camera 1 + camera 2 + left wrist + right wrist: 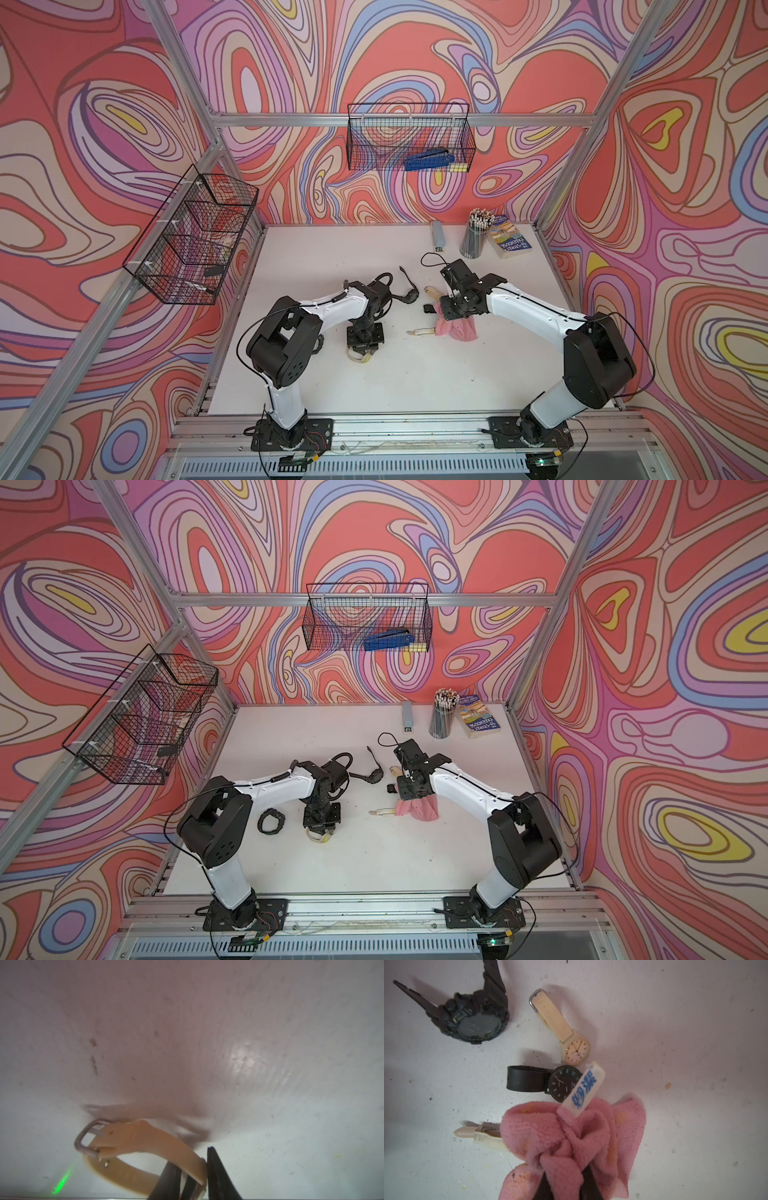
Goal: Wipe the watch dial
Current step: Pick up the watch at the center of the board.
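While right gripper [564, 1184] clamps cloth [550, 1132], left gripper [191, 1159] pinches looped watch [135, 1136], buckle [77, 1142] pointing away.

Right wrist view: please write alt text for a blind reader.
The right pincer holds a bunched pink cloth. Near it on the white table lie a chunky black watch, a cream watch and a slim black-dial watch.

Both arms match on my feed. Left arm [332, 305] and right arm [532, 307] wear glossy white shells dotted with small screws, and the joint housings [282, 345] are chunky and black. I see thin black cables [338, 296] running along each one. The black base plates [291, 432] have rows of holes, with red wires [312, 440] beside them. Left gripper [190, 1159] is plain black, tapering to thin tips.
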Tool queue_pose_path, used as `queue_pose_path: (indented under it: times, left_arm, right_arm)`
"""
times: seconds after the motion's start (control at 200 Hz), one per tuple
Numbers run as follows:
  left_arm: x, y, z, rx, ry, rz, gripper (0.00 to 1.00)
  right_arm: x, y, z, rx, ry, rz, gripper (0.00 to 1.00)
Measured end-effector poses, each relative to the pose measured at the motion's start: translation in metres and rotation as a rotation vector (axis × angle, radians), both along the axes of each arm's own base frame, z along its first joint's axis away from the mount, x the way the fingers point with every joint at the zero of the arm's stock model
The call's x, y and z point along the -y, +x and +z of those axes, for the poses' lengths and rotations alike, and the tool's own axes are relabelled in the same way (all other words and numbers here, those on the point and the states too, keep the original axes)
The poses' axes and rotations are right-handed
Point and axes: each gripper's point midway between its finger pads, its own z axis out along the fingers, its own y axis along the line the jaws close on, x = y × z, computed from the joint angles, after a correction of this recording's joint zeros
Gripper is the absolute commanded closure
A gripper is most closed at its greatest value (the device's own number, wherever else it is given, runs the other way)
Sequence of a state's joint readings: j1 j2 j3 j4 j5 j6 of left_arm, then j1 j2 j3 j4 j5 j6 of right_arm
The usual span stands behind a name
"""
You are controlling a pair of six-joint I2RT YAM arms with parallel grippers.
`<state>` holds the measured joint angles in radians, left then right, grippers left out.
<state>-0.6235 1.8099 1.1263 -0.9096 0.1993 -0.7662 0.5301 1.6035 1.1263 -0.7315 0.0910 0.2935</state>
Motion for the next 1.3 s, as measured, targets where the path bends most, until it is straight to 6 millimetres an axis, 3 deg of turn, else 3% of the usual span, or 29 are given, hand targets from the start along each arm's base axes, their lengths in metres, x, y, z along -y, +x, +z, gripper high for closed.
queue_pose_path:
  times: [0.471,0.851,1.302]
  left_arm:
    - [0.003,0.0,-0.003,-0.009,-0.032,-0.002,0.86]
    - [0.004,-0.001,-0.002,-0.027,-0.061,0.018,0.98]
    - [0.013,0.006,0.024,0.058,-0.186,0.062,1.0]
  right_arm:
    - [-0.002,0.002,0.003,-0.004,0.004,0.002,1.0]
    - [-0.003,0.001,0.001,-0.012,0.003,0.005,1.0]
    - [-0.005,0.0,0.001,-0.012,0.005,0.009,1.0]
